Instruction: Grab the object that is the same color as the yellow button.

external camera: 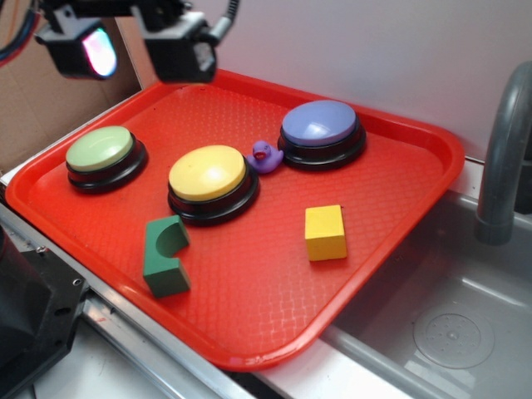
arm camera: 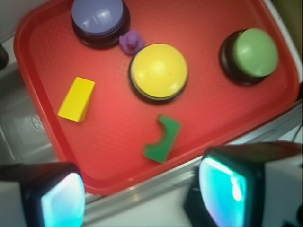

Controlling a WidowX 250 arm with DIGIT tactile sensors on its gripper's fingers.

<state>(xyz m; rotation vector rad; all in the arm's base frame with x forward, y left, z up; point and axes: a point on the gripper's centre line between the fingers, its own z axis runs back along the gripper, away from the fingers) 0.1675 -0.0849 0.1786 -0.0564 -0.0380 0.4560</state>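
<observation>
On a red plastic tray point(external camera: 399, 208) beside a grey sink, a small solid yellow cube point(external camera: 325, 233) lies alone, near the large yellow-domed push button on a black base point(external camera: 208, 174) at the tray's middle. Just beside that button sits a tiny purple duck point(external camera: 264, 155), touching a purple-topped button point(external camera: 320, 129); a pale green-topped button point(external camera: 101, 151) and a green block with an arched cutout point(external camera: 165, 256) flank it. High above the tray's near side hangs the pincer point(arm camera: 142, 189), its glowing fingers point(arm camera: 222, 187) spread wide, holding nothing
</observation>
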